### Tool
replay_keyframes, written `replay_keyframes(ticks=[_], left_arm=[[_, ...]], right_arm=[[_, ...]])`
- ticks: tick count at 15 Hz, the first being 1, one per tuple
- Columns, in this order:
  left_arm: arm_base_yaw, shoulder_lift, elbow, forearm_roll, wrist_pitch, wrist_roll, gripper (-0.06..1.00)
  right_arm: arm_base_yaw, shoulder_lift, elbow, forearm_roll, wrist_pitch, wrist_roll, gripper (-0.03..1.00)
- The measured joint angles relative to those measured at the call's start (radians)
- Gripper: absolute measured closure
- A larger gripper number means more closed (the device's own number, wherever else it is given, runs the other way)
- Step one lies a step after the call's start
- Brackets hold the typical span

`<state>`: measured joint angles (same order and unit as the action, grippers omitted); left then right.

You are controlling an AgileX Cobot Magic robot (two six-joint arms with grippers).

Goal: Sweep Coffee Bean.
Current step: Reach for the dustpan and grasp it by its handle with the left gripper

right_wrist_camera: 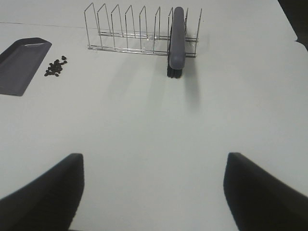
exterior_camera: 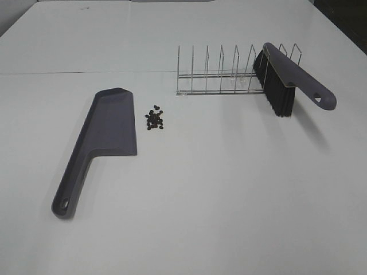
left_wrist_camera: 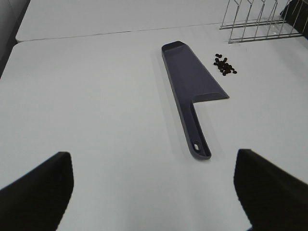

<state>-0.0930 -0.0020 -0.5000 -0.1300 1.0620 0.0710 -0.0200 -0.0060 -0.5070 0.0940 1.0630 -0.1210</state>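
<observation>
Sweeping looks not yet begun: the dustpan (exterior_camera: 100, 137) lies on the bench (exterior_camera: 229, 189), long axis near-to-far with its handle nearest, the coffee beans (exterior_camera: 155, 119) clump just beside its right edge, the brush (exterior_camera: 287, 80) leans in the wire rack (exterior_camera: 221, 74) with its handle pointing near-right, and the left jaws and right jaws stand wide and empty.

Bright, even light from above washes the white tabletop (exterior_camera: 229, 200) almost to glare. Shadows are soft and pale: a thin one edges the dustpan (exterior_camera: 109, 129), a broader smear lies beneath the brush (exterior_camera: 298, 75). In both wrist views the near claw fingers (left_wrist_camera: 38, 192) (right_wrist_camera: 43, 192) show as dark, unfocused shapes with blurred edges.
</observation>
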Motion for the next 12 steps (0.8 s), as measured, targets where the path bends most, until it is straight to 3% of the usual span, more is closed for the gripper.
replay_keyframes(ticks=[6, 12], left_arm=[[0.0, 0.025, -0.004, -0.007, -0.009, 0.0, 0.11], [0.0, 0.5, -0.056, -0.008, -0.382, 0.0, 0.14]], right_arm=[[0.0, 0.0, 0.0, 0.0, 0.0, 0.0, 0.29], [0.0, 0.0, 0.0, 0.0, 0.0, 0.0, 0.29]])
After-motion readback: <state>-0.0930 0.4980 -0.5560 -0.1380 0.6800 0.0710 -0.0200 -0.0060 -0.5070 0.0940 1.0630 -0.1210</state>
